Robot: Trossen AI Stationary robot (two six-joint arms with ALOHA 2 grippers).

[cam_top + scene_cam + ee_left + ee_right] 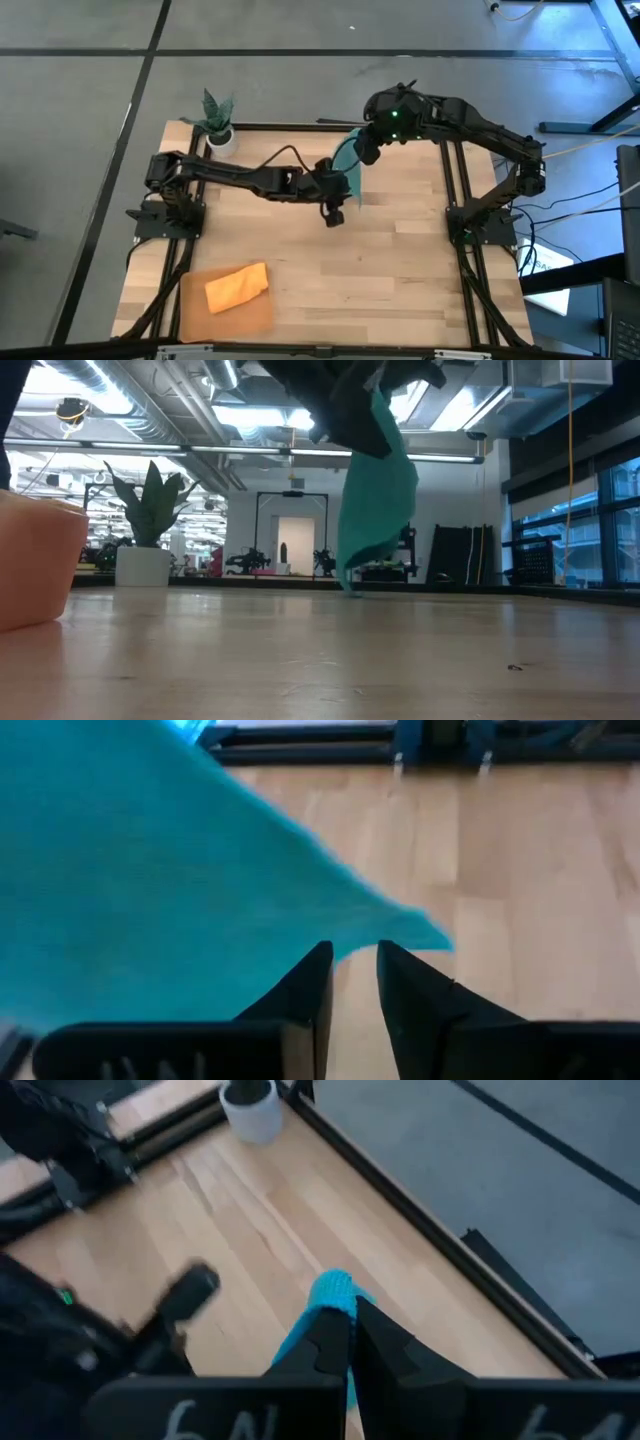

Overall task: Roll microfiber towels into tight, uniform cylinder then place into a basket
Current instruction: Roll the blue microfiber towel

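High view: right fingers [348, 1342] pinch teal towel [351, 172] aloft; left fingers [353, 982] narrowly parted, empty

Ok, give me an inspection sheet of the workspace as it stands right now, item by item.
Surface: wooden table, bare in the middle.
Job's things: teal towel hanging from above, its lower tip near the tabletop; orange towel rolled, lying in the basket.
Clutter: potted plant at the far left corner.
Grippers: right gripper shut on the teal towel's top; left gripper open beside the hanging cloth, holding nothing.
Cables: loose cables on the floor to the right.
Surroundings: grey floor; open workshop behind; no people seen.
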